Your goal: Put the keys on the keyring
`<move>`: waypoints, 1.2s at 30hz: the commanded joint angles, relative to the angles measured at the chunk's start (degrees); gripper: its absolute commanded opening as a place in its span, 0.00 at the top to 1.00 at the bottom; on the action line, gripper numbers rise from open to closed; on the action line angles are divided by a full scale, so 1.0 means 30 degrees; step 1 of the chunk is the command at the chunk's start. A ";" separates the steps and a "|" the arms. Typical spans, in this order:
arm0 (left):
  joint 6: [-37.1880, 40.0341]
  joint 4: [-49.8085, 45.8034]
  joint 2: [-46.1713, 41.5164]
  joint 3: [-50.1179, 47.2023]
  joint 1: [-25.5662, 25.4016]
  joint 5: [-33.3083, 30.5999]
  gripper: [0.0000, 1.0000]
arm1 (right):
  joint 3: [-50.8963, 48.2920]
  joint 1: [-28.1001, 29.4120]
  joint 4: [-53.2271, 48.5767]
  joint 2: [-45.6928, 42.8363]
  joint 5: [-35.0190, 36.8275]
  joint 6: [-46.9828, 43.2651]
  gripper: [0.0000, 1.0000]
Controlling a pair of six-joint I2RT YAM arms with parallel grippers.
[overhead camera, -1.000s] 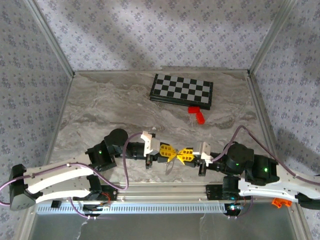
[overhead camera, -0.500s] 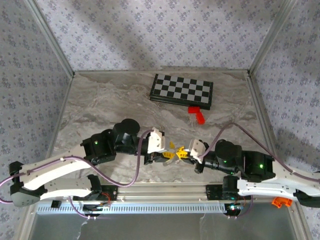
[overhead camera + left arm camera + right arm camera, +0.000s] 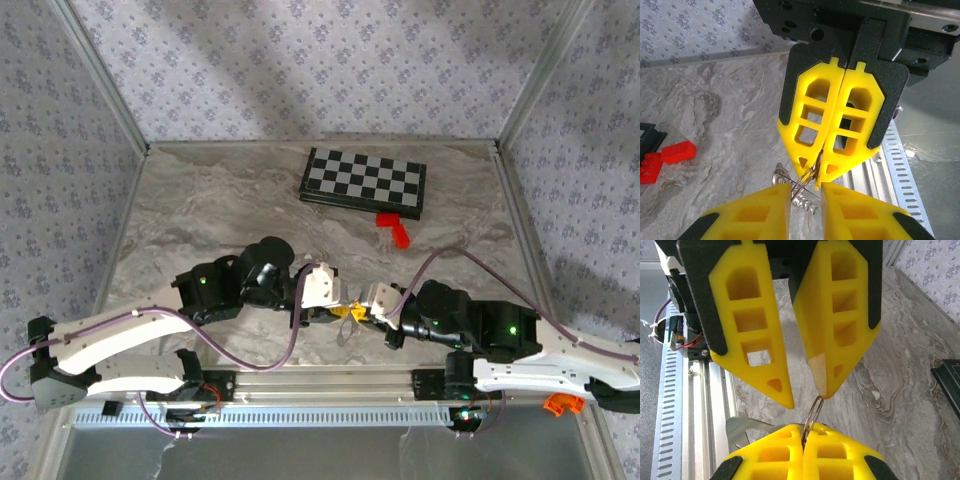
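Observation:
Both grippers meet tip to tip high over the table's near edge. My right gripper (image 3: 803,432) (image 3: 364,309) is shut on the keyring (image 3: 813,410), a thin silvery loop standing up out of its fingertips. My left gripper (image 3: 806,187) (image 3: 342,312) is open, and the keyring (image 3: 802,180) runs into the gap along its left finger. In the right wrist view one left fingertip (image 3: 824,389) touches the top of the loop. A silvery toothed key blade (image 3: 804,202) hangs under the ring between my left fingers. A flat silvery piece (image 3: 747,429) sticks out beside my right fingers.
A chessboard (image 3: 363,183) lies at the back of the marble table, with a red block (image 3: 396,230) (image 3: 671,152) just in front of it. The slotted aluminium rail (image 3: 330,382) (image 3: 900,170) runs along the near edge right below the grippers. Patterned walls enclose three sides.
Both arms have pushed in toward each other and the wrists have turned, so less of the yellow fingers shows from above. The meeting point has stayed near the front edge.

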 commanded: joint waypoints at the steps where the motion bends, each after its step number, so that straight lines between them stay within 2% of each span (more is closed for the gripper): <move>1: 0.0455 -0.0321 0.0323 0.0547 -0.0366 0.0129 0.79 | 0.0285 0.0008 0.1252 -0.0178 -0.0415 -0.0009 1.00; 8: 0.0749 -0.0372 0.0473 0.0576 -0.0395 -0.0355 0.71 | 0.0254 -0.0022 0.1173 -0.0293 -0.0596 -0.0022 1.00; 19: 0.1015 -0.0691 0.0501 0.0608 -0.0575 -0.0726 0.71 | 0.0258 -0.0017 0.1201 -0.0240 -0.0708 -0.0080 1.00; 24: 0.1098 -0.0667 0.0559 0.0608 -0.0686 -0.0667 0.84 | 0.0283 -0.0032 0.1219 -0.0152 -0.0749 -0.0126 1.00; 27: 0.1059 -0.0647 0.0504 0.0587 -0.0742 -0.0667 0.99 | 0.0315 -0.0015 0.1208 -0.0128 -0.0740 -0.0133 1.00; 34: 0.0483 0.0833 -0.0480 -0.0248 -0.0747 -0.0617 1.00 | 0.0343 -0.0029 0.1194 -0.0178 -0.0721 -0.0039 1.00; 36: 0.0114 0.1761 -0.1041 -0.0743 -0.0741 -0.0342 1.00 | 0.0255 -0.0033 0.1309 -0.0250 -0.0685 0.0026 0.95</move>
